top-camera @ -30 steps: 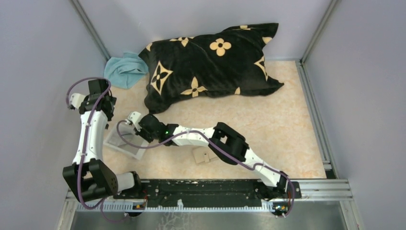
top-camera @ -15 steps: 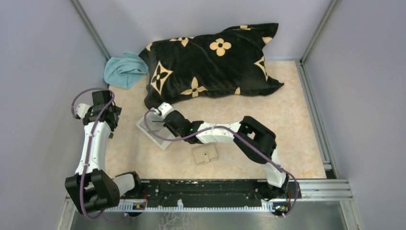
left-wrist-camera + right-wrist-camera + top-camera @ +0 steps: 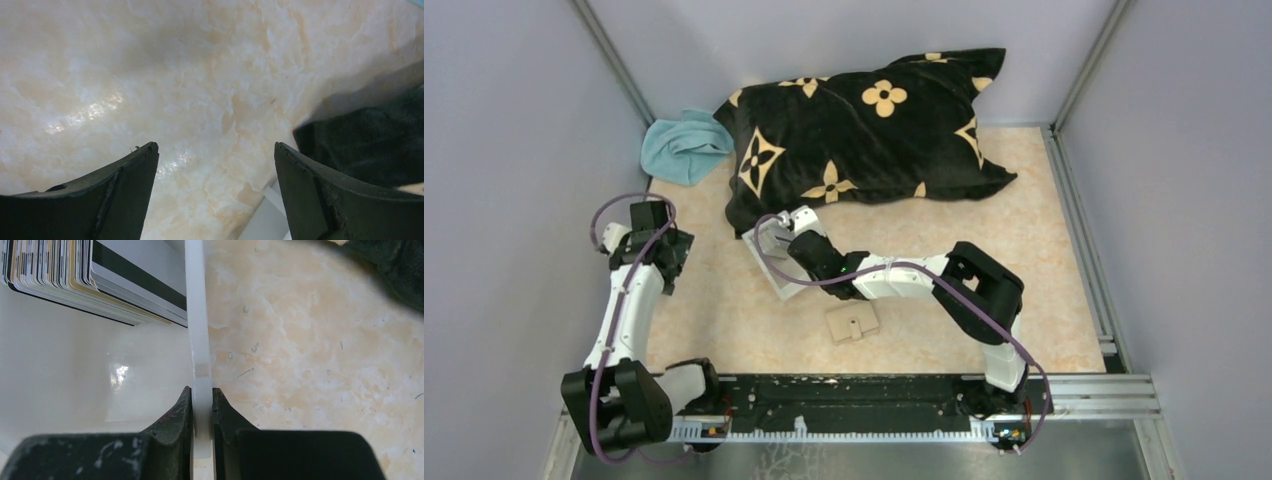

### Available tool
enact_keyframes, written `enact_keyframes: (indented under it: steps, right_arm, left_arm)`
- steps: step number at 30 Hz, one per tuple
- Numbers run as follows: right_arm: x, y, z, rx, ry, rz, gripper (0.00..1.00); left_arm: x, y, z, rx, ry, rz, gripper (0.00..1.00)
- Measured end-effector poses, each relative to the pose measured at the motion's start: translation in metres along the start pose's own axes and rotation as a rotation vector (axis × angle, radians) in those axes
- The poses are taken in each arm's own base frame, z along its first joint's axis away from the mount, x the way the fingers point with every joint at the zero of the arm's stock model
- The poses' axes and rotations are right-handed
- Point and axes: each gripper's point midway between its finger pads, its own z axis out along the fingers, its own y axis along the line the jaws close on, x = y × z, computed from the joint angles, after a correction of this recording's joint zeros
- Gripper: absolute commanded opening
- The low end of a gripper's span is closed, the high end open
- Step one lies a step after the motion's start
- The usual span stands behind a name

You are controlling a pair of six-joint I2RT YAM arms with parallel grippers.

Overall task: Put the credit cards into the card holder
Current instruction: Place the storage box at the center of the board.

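**The cards could spill out of the tray**

The right pincer is pinching the thin white wall of the tray. In its own camera, the two tips press on the wall from both sides at the bottom middle of the picture. The cards are inside the tray, at the upper left of that picture. There are a lot of them, packed close and leaning on each other.

The wallet lies on the table, a little below the middle of the top picture. It is apart from the tray and looks folded shut.

The left pincer is spread wide with nothing in it. It hangs over bare table at the left of the top picture.

Here is what could go wrong:

- The tray wall is thin and smooth. If the arm pulls fast, the wall could slide out of the pinch.
- If the tray tips or jerks, the leaning cards could fall flat or slide out onto the table. Flat cards are hard to pick up.
- The tray sits right by the black pillow, just above the middle. It could bump the pillow and twist in the grip.
- The cards are packed tight, so a pincer could grab two at once.
- The wallet is shut, so no card can go in until it is opened.
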Motion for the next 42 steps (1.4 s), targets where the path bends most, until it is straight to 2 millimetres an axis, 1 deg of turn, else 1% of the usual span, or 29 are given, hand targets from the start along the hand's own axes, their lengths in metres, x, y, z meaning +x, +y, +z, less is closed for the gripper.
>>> enact_keyframes:
  steps: [3, 6, 8, 10, 12, 15, 16, 18, 19, 21, 23, 25, 26, 29, 32, 34, 38, 40, 42]
  right_arm:
    - [0.003, -0.002, -0.001, 0.018, 0.008, 0.029, 0.0]
    - [0.004, -0.003, -0.001, 0.032, 0.016, 0.048, 0.0]
    - [0.005, -0.005, -0.002, 0.041, 0.024, 0.056, 0.0]
    - [0.004, -0.006, -0.003, 0.05, 0.031, 0.06, 0.0]
    - [0.002, -0.007, -0.004, 0.059, 0.039, 0.062, 0.0]
    - [0.001, -0.008, -0.005, 0.072, 0.051, 0.065, 0.07]
    - [0.001, -0.008, -0.005, 0.075, 0.054, 0.067, 0.11]
    - [0.001, -0.009, -0.006, 0.077, 0.059, 0.072, 0.23]
    - [0.001, -0.009, -0.006, 0.079, 0.061, 0.072, 0.27]
    - [0.006, -0.013, -0.008, 0.096, 0.082, 0.053, 0.35]
    - [0.01, -0.017, -0.009, 0.108, 0.1, 0.037, 0.41]
    - [0.015, -0.02, -0.011, 0.119, 0.121, 0.02, 0.5]
    - [0.017, -0.021, -0.012, 0.124, 0.128, 0.015, 0.51]
    - [0.021, -0.026, -0.015, 0.141, 0.148, -0.001, 0.52]
    - [0.019, -0.031, -0.021, 0.158, 0.161, -0.003, 0.52]
    - [0.017, -0.035, -0.03, 0.168, 0.17, 0.005, 0.52]
    - [0.01, -0.043, -0.057, 0.177, 0.17, 0.033, 0.52]
    - [0.009, -0.042, -0.073, 0.17, 0.17, 0.052, 0.52]
    - [0.012, -0.038, -0.084, 0.161, 0.178, 0.056, 0.52]
  left_arm:
    - [0.015, -0.01, -0.003, 0.035, 0.017, 0.05, 0.91]
    - [0.038, -0.024, -0.009, 0.079, 0.044, 0.132, 0.92]
    - [0.052, -0.029, -0.012, 0.098, 0.063, 0.175, 0.92]
    - [0.065, -0.033, -0.014, 0.11, 0.082, 0.207, 0.92]
    - [0.073, -0.031, -0.013, 0.113, 0.093, 0.224, 0.92]
    - [0.088, -0.02, -0.009, 0.102, 0.117, 0.248, 0.92]
    - [0.093, -0.014, -0.007, 0.098, 0.126, 0.254, 0.92]
    - [0.102, -0.004, -0.005, 0.088, 0.145, 0.266, 0.92]
    - [0.106, 0.0, -0.004, 0.083, 0.155, 0.271, 0.92]
    - [0.112, 0.002, -0.005, 0.089, 0.17, 0.275, 0.92]
    - [0.115, -0.001, -0.007, 0.105, 0.177, 0.274, 0.92]
    - [0.118, -0.006, -0.009, 0.122, 0.182, 0.272, 0.92]
    - [0.118, -0.007, -0.01, 0.127, 0.183, 0.272, 0.92]
    - [0.12, -0.01, -0.011, 0.141, 0.188, 0.273, 0.92]
    - [0.122, -0.011, -0.012, 0.149, 0.192, 0.275, 0.92]
    - [0.123, -0.012, -0.014, 0.158, 0.195, 0.277, 0.91]
    - [0.126, -0.017, -0.022, 0.195, 0.198, 0.288, 0.91]
    - [0.129, -0.021, -0.03, 0.225, 0.202, 0.298, 0.91]
    - [0.133, -0.023, -0.037, 0.25, 0.208, 0.307, 0.91]
